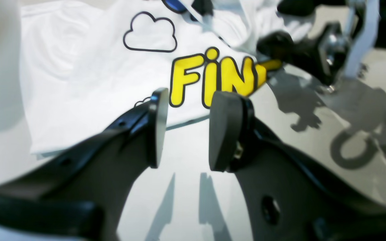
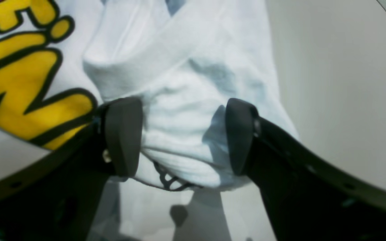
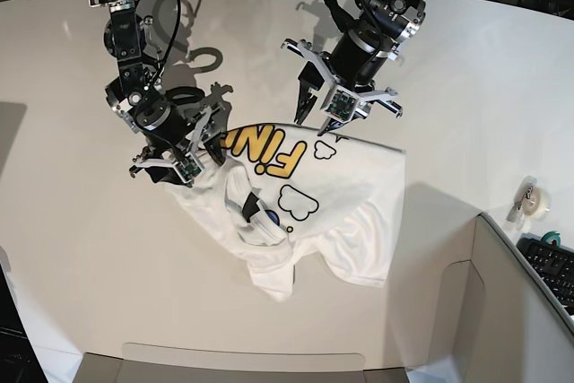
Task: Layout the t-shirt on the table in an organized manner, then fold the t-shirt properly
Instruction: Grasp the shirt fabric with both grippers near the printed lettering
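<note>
Layout step: t-shirt (image 3: pixel 332 195) lay rumpled mid-desk (image 3: pixel 72 248), far edge unspread. Right claw (image 2: pixel 179 137) gaped wide around a bunched fold, not pinching; left claw (image 1: pixel 186 129) apart, empty, just beyond the far hem. Next probably: pinch corners, pull flat

Two robot arms reaching inward
Left pincer (image 1: pixel 186 129) empty, jaws parted; right pincer (image 2: pixel 179 137) spread wide, pointing down

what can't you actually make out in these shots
- Full printed word on the t-shirt: base view, a fold covers its end; left wrist view, the right pincer blocks it.
- Neck label: base view, too small in the bunched cloth.
- Whether the right pincer touches cloth: right wrist view, depth hard to judge.
- Small item by the grey panel: too small.
</note>
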`<state>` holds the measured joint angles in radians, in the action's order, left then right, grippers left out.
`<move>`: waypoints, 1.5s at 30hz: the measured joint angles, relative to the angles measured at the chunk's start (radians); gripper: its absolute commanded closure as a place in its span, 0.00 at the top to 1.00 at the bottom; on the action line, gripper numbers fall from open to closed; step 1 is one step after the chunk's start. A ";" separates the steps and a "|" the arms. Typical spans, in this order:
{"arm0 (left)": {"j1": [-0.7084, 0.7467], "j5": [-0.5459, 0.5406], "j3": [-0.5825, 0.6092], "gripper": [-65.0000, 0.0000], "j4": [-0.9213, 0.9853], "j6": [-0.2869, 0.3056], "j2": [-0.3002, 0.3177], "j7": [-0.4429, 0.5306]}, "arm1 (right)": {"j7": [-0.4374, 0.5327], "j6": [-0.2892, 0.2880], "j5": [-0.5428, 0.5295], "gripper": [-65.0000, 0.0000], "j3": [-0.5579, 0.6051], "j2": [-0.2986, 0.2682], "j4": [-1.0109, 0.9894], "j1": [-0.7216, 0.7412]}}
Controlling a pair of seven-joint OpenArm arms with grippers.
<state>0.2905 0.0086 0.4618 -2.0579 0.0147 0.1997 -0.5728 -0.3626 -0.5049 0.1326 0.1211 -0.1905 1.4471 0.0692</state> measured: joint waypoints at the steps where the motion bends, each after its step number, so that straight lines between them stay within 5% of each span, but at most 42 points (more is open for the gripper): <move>1: 0.000 0.000 0.000 0.31 0.000 0.000 0.000 0.000 | 0.000 0.000 0.000 0.59 -0.003 0.000 -0.014 0.010; 6: 0.000 0.000 0.000 0.31 0.000 0.000 0.000 0.000 | 0.006 0.000 -0.001 0.56 -0.003 0.000 -0.074 0.055; 8: 0.000 0.000 0.000 0.31 0.000 0.000 0.000 0.000 | 0.010 0.000 -0.001 0.40 0.000 0.000 -0.085 0.059; 11: 0.000 0.000 0.000 0.30 0.000 0.000 0.000 0.000 | 0.010 0.000 -0.001 0.00 0.021 0.003 -0.089 0.058; 19: 0.000 0.000 0.000 0.30 0.000 0.000 0.000 0.000 | 0.034 0.000 0.011 0.00 0.015 -0.005 0.015 0.011; 31: 0.003 -0.001 0.002 0.30 0.002 0.000 0.000 0.000 | 0.052 0.000 0.003 0.00 -0.300 0.046 0.573 -0.234; 45: -0.035 0.000 0.001 0.30 0.003 -0.007 -0.076 0.017 | 0.047 -0.006 0.010 0.00 -0.374 0.094 0.560 -0.685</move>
<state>0.2554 0.0090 0.4625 -2.0544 0.0078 0.1238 -0.5560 -0.3157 -0.5110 0.1425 -0.2531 -0.0967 2.0071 -0.6155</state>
